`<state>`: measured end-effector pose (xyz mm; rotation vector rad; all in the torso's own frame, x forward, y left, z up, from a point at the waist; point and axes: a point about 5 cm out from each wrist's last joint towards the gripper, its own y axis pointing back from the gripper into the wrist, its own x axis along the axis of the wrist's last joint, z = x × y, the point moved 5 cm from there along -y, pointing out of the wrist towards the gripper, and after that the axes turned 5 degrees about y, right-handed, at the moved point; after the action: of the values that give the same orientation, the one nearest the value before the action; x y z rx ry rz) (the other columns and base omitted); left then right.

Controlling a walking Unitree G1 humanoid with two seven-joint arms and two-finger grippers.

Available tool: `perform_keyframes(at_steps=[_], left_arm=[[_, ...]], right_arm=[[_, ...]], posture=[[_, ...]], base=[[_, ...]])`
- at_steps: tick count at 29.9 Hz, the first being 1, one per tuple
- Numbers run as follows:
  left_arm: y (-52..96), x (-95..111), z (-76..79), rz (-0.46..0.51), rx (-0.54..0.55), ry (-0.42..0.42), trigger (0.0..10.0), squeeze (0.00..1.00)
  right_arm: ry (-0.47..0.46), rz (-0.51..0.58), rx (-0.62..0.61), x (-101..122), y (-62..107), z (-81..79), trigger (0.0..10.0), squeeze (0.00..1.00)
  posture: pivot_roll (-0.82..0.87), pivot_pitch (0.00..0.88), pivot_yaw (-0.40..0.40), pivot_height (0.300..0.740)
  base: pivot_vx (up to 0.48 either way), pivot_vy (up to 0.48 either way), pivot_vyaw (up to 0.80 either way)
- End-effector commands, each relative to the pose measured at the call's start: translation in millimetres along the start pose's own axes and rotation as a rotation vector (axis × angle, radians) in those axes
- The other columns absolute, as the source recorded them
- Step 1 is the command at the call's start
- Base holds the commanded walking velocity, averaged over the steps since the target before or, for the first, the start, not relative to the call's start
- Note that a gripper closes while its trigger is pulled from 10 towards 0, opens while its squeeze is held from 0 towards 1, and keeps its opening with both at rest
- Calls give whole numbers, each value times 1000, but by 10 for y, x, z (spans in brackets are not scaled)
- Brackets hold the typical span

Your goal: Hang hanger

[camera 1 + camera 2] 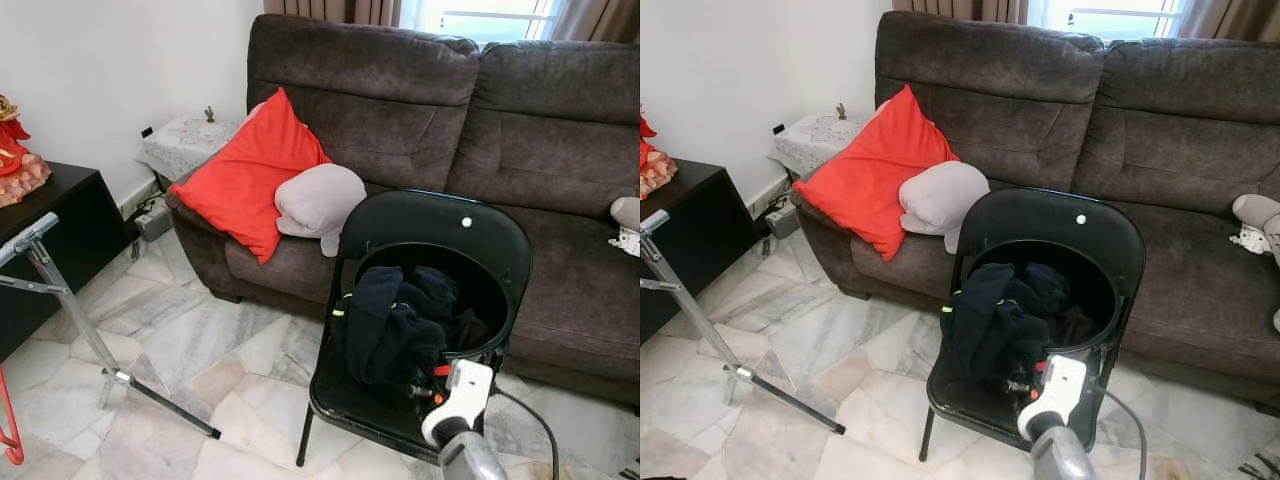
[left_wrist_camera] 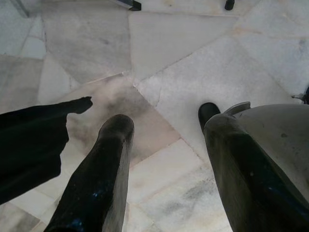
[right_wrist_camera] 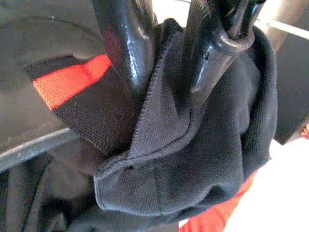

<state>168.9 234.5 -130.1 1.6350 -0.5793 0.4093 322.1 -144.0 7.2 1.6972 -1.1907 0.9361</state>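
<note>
Right gripper [image 3: 164,63] pinches one dark garment [image 1: 395,320] on one black chair [image 1: 440,225].
Left gripper [image 2: 164,164] open, empty; two cushions [image 1: 250,175] far left.

Daylight fills the room, coming from the window [image 1: 485,15] at 12 o'clock behind the sofa [image 1: 450,110]; its panes are blown out to white. The head views are evenly lit and sharp, with soft shadow under the chair [image 1: 425,260] and around the sofa's base. The marble floor [image 1: 200,350] shows a mild sheen, no hard glare. The dark clothes [image 1: 395,320] on the seat lose detail in their folds. In the left wrist view the floor is crisp, while the near fingers [image 2: 96,183] are soft and dim. The right wrist view is close and blurred at its edges, with overexposed white at 5 o'clock and glints on the glossy fingers [image 3: 128,43].
</note>
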Motion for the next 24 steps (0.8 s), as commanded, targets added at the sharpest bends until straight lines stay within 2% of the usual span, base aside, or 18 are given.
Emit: perform_keyframes(at_steps=[1,8,9,10,11,12,24], left_arm=[[22,-87,-64,-33,17,-14,10000,0],[24,-90,-65,-33,17,-15,10000,0],[24,-90,-63,-32,16,-15,10000,0],[24,-90,-63,-32,16,-15,10000,0],[24,-91,-62,-32,15,-14,10000,0],[26,-95,-63,-33,15,-14,10000,0],[33,-112,-77,-36,16,-14,10000,0]], right_arm=[[-6,7,7,4,-6,-16,10000,0],[4,-16,24,-45,-25,-44,10000,0],[1,-13,37,-46,-28,-63,6588,0],[1,-13,37,-46,-28,-63,6588,0],[-1,-13,45,-47,-30,-76,4902,0],[5,-16,47,-51,-31,-82,0,0],[5,4,57,-13,-36,-101,0,0]], posture=[[105,7,47,740],[105,7,48,740],[105,7,48,740],[105,7,48,740],[106,7,47,740],[106,8,48,740],[103,9,47,740]], base=[[0,0,0],[0,0,0],[0,0,0],[0,0,0],[0,0,0],[0,0,0],[0,0,0]])
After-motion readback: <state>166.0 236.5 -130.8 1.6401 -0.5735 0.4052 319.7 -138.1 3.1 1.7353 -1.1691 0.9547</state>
